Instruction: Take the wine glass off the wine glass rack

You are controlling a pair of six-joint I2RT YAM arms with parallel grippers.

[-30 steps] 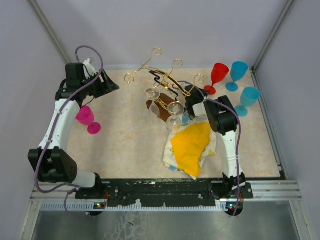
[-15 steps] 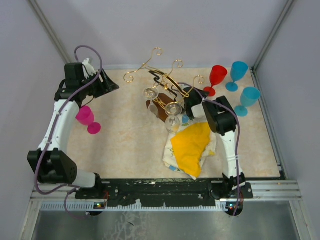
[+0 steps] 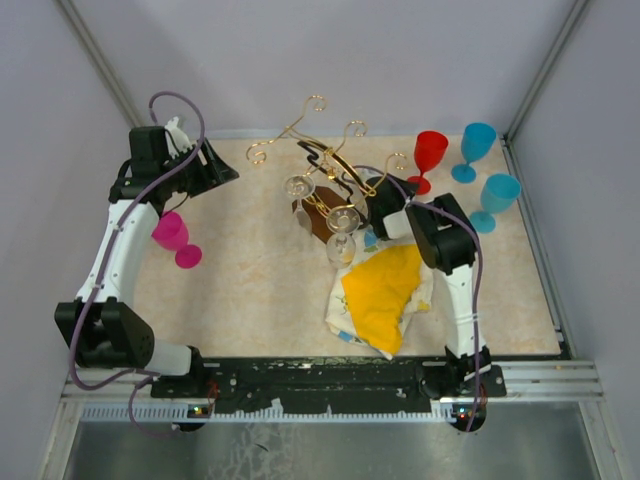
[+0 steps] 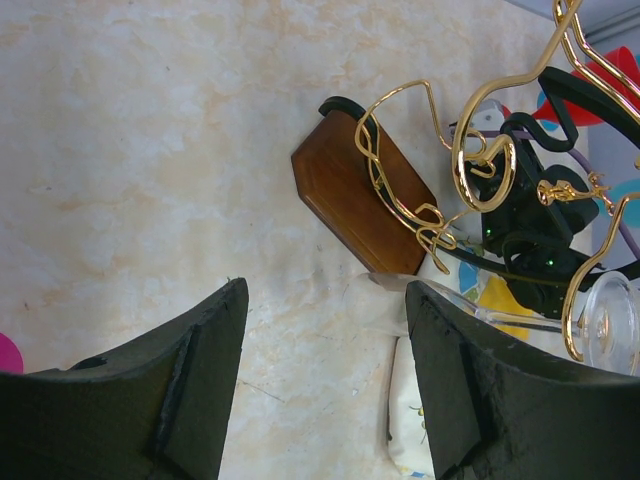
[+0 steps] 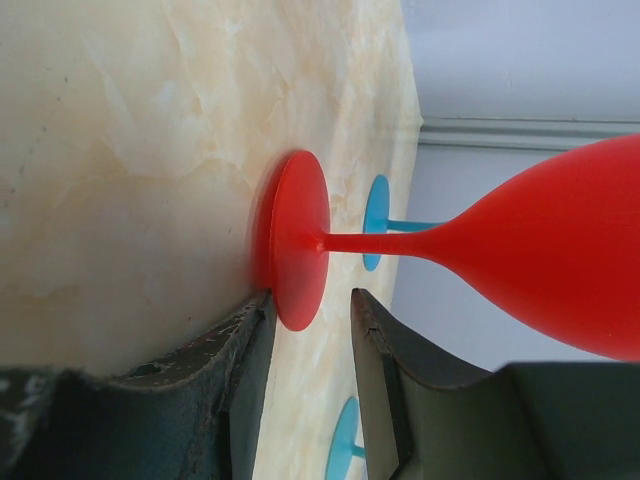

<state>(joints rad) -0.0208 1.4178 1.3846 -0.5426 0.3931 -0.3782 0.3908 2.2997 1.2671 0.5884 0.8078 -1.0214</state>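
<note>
While clear, thin-stemmed wine glasses hang from the curled gold wire rack on its dark wooden base, the right pincer sits low beside it, fingers apart, facing a glossy red goblet. The left pincer hovers well apart, likewise spread, over the marbled desk.

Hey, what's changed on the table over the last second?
The right arm edged slightly left toward the wine glass rack, and the clear glasses hanging on it shifted a little left and nearer. Nothing was visibly grasped or released. The left arm, pink glass, red glass, blue glasses and yellow cloth stayed put.
</note>
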